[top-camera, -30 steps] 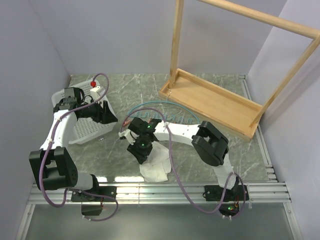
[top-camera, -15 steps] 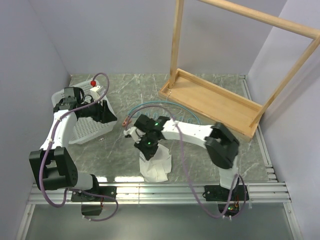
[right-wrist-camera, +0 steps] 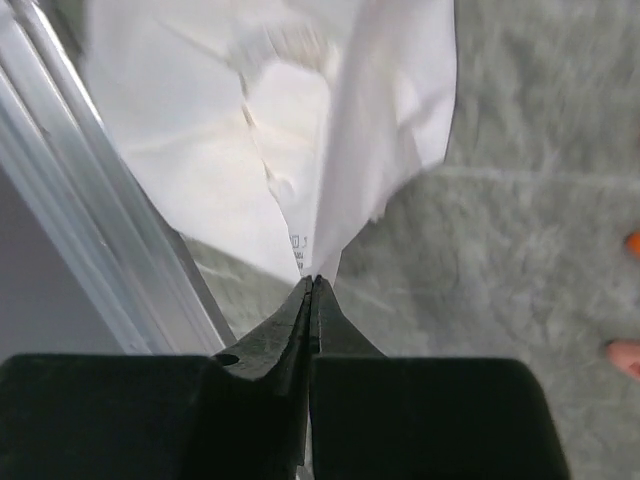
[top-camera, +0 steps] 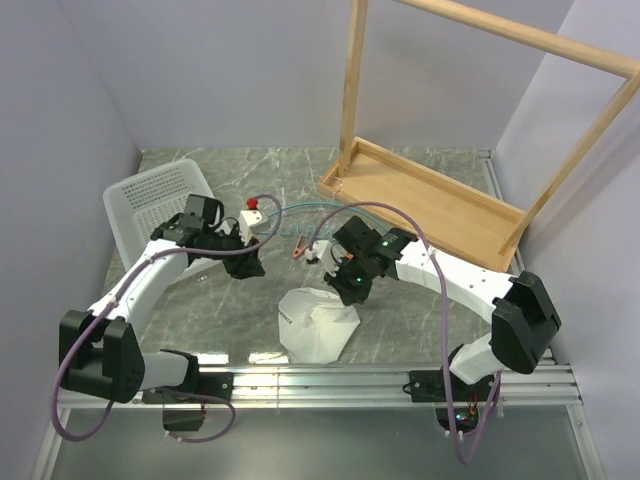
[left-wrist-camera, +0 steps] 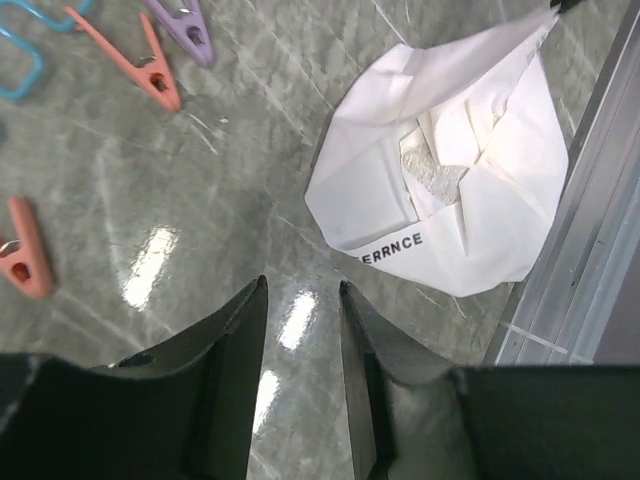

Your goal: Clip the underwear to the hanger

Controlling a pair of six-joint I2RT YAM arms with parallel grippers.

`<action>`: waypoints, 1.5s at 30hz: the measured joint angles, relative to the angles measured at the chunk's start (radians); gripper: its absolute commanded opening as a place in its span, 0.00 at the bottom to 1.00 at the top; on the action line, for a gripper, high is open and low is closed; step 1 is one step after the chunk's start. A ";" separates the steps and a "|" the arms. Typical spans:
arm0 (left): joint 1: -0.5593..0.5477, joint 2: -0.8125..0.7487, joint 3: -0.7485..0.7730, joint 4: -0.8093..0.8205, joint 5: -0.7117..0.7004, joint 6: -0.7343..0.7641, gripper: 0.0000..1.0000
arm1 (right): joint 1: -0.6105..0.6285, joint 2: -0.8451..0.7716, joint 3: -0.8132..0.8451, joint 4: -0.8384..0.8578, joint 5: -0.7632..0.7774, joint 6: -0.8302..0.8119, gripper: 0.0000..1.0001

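Note:
The white underwear (top-camera: pixel 315 325) lies crumpled on the table near the front edge. It also shows in the left wrist view (left-wrist-camera: pixel 450 190) and the right wrist view (right-wrist-camera: pixel 300 130). My right gripper (top-camera: pixel 350 292) is shut on a corner of it (right-wrist-camera: pixel 313 280) and holds that corner raised. My left gripper (top-camera: pixel 243 268) is open and empty, above the table to the left of the underwear (left-wrist-camera: pixel 300 292). The teal hanger (top-camera: pixel 300 209) lies behind both arms, mostly hidden. Its orange clips (top-camera: pixel 297 251) show between the grippers, and in the left wrist view (left-wrist-camera: pixel 150 62).
The white perforated basket (top-camera: pixel 150 197) stands at the back left. The big wooden rack frame (top-camera: pixel 430 205) stands at the back right. A purple clip (left-wrist-camera: pixel 185 25) lies beside the orange ones. The metal rail (top-camera: pixel 380 375) runs along the front edge.
My left arm has swung a little to the right. My right gripper has moved right and pulled up a corner of the underwear, spreading the cloth.

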 measured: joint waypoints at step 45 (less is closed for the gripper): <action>0.006 0.304 0.085 0.071 -0.008 -0.176 0.58 | 0.226 0.329 0.131 0.076 0.037 0.126 0.43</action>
